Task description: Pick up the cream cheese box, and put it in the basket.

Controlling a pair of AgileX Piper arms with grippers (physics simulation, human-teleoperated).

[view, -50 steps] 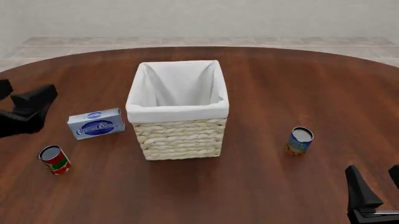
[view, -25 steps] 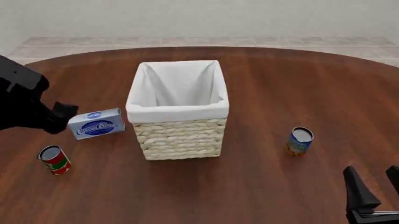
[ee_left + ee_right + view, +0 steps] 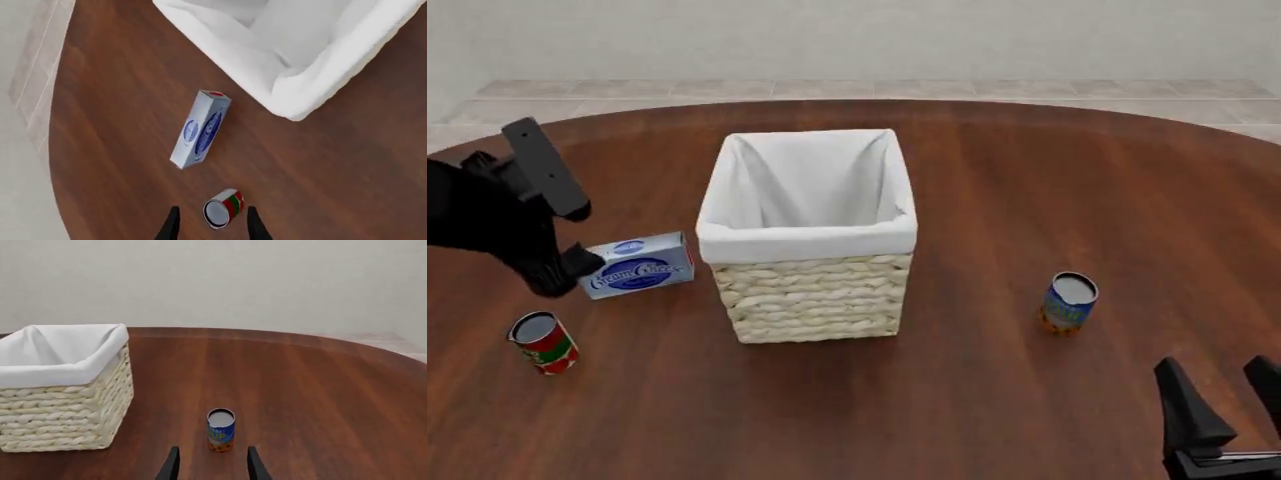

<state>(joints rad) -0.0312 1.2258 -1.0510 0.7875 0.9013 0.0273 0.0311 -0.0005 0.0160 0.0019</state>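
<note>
The cream cheese box point(image 3: 634, 265) stands on its long edge on the table, just left of the basket point(image 3: 807, 245). My left gripper point(image 3: 561, 270) hangs close to the box's left end, above the table, and its jaws are open and hold nothing. In the left wrist view the box point(image 3: 202, 130) lies ahead of the open left gripper point(image 3: 212, 212), apart from it, with the basket's white lining point(image 3: 300, 55) beyond. My right gripper point(image 3: 1225, 395) stays low at the front right, open and empty; the right wrist view shows it point(image 3: 212, 460) too.
A red can point(image 3: 545, 342) stands in front of the box, and shows between the finger tips in the left wrist view point(image 3: 221, 209). A blue-orange can point(image 3: 1069, 302) stands right of the basket, ahead of the right gripper point(image 3: 221, 430).
The left arm has swung in from the left edge, risen and tipped downward, bringing its gripper beside the box. The box, the cans and the right gripper have stayed in place.
</note>
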